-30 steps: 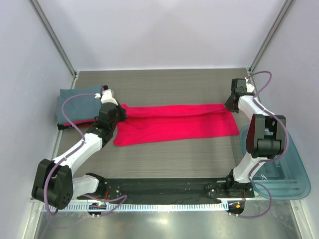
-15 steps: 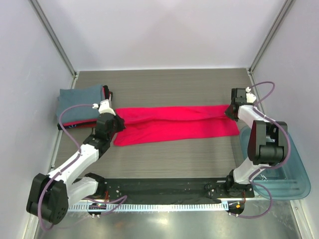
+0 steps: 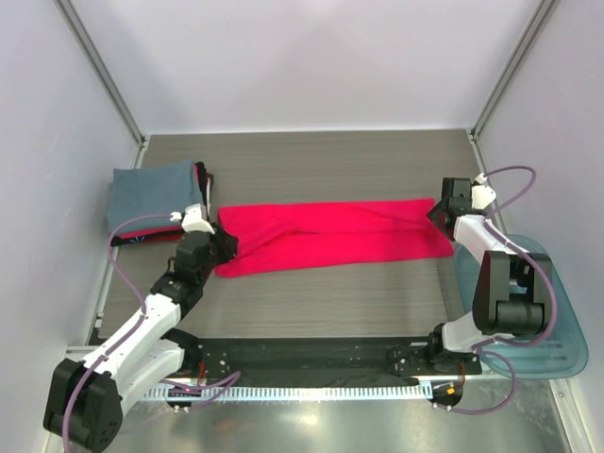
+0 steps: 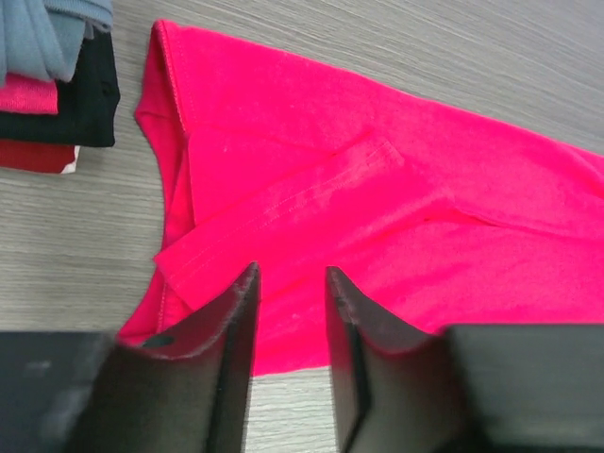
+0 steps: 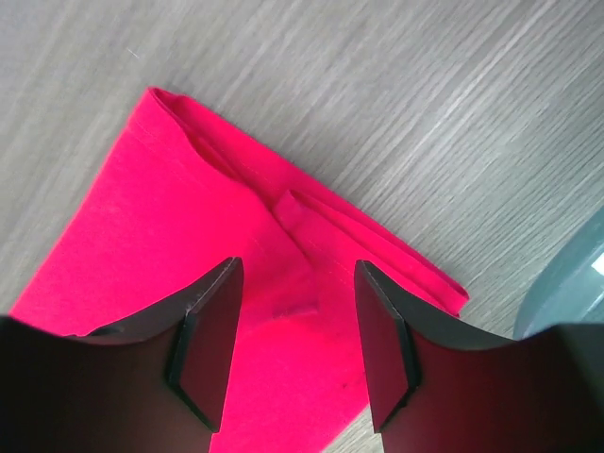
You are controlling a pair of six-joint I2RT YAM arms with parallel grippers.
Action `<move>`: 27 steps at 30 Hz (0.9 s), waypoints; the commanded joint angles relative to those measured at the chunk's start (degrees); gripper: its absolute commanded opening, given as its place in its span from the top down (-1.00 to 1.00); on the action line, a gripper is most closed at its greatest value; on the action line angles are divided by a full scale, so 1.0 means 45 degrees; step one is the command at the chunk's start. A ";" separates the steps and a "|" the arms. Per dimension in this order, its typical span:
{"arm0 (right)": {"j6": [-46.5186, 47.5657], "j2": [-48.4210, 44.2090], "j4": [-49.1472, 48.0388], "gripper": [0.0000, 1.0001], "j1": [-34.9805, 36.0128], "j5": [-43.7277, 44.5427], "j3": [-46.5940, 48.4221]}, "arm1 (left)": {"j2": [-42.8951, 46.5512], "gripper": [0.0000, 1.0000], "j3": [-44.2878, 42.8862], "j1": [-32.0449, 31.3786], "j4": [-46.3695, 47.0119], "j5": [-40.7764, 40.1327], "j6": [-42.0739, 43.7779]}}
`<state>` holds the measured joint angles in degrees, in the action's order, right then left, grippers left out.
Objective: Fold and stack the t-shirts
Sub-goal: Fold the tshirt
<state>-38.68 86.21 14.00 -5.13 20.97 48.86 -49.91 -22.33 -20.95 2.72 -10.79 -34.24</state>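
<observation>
Red-pink cloth stretches across the middle of the overhead view. The red-pink t-shirt (image 3: 330,236) lies flat on the table (image 3: 330,160), folded into a long band. The left gripper (image 3: 224,247) sits at the shirt's left end, held above its edge. The right gripper (image 3: 438,215) is at the shirt's far-right corner. Just beyond the left end rests the stack of folded t-shirts (image 3: 151,193), slate blue-grey on top. Off the shirt's right end sits the teal tub (image 3: 528,321).

Over to the left wrist camera. The fingers (image 4: 231,349) stand a narrow gap apart with nothing pinched, and the shirt's near hem lies loose beneath them. Creases and a folded-over seam run across the cloth. The stack shows just beside the shirt's corner in layers of blue-grey, pink, black and red.

Now the right wrist camera. Its fingers (image 5: 208,349) are spread wider, also empty, above the shirt's corner. A small ridge of cloth sits just ahead of the gap. The tub's rim peeks in past the shirt's edge.
</observation>
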 commanded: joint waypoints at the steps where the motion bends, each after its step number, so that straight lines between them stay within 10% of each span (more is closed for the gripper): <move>1: -0.0039 -0.0760 -0.1097 -0.11 -0.0072 0.0400 0.0001 | 0.0466 0.22 0.0137 -0.0052 0.0177 0.0151 -0.0028; 15: 0.0820 0.0780 -0.1275 0.11 -0.0111 -0.0890 0.1228 | -0.2169 -0.22 -0.2340 -0.0168 -0.0175 0.1652 0.0440; 27: 0.1953 0.3574 -0.1060 0.15 -0.0111 -0.1301 0.3359 | -0.6777 -0.29 -0.6285 -0.3331 -0.0952 0.1012 0.3369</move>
<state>-31.99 100.57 10.26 -5.39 13.80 61.01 -76.95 -46.02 -33.93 0.32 -5.17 -24.73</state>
